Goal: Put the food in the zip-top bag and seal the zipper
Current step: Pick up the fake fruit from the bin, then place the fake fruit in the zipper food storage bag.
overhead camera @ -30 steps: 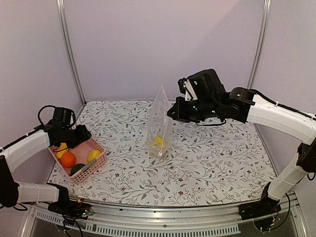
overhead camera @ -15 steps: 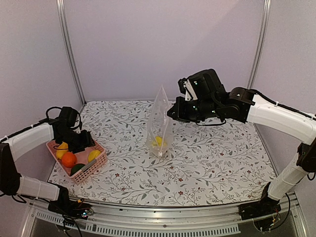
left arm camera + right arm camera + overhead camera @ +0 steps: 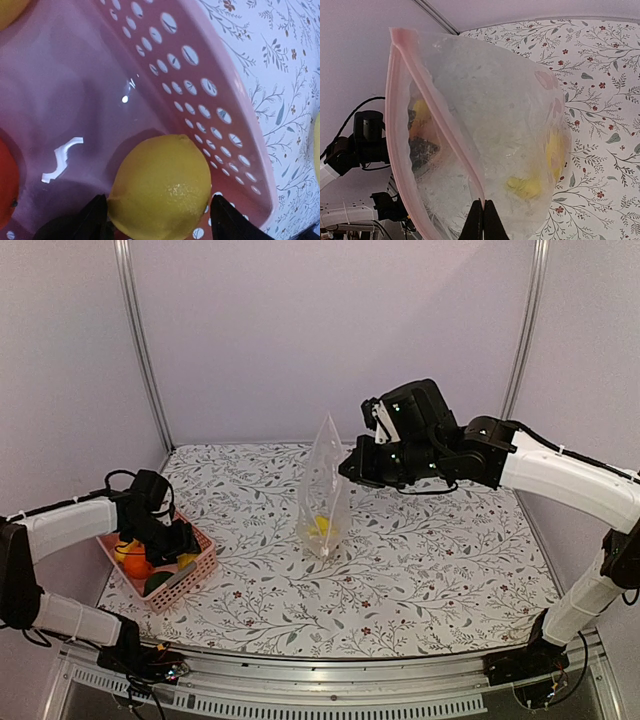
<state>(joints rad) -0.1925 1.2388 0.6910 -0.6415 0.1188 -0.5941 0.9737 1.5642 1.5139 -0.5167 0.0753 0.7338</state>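
My right gripper (image 3: 348, 472) is shut on the zipper (image 3: 437, 117) edge of the clear zip-top bag (image 3: 324, 490) and holds it upright with its mouth open. Yellow food (image 3: 554, 152) lies at the bag's bottom. My left gripper (image 3: 178, 543) is down in the pink basket (image 3: 195, 575). It is open, and its fingers (image 3: 90, 220) straddle a yellow lemon (image 3: 162, 187) without closing on it. An orange (image 3: 135, 566) and a dark green piece (image 3: 157, 583) lie beside it in the basket.
The basket's perforated wall (image 3: 200, 100) runs just right of the lemon. The floral table (image 3: 400, 570) spreads between basket and bag. Purple walls and metal posts enclose the back and sides.
My left gripper has moved right and down into the basket, over the lemon. The right arm and the bag have stayed put.
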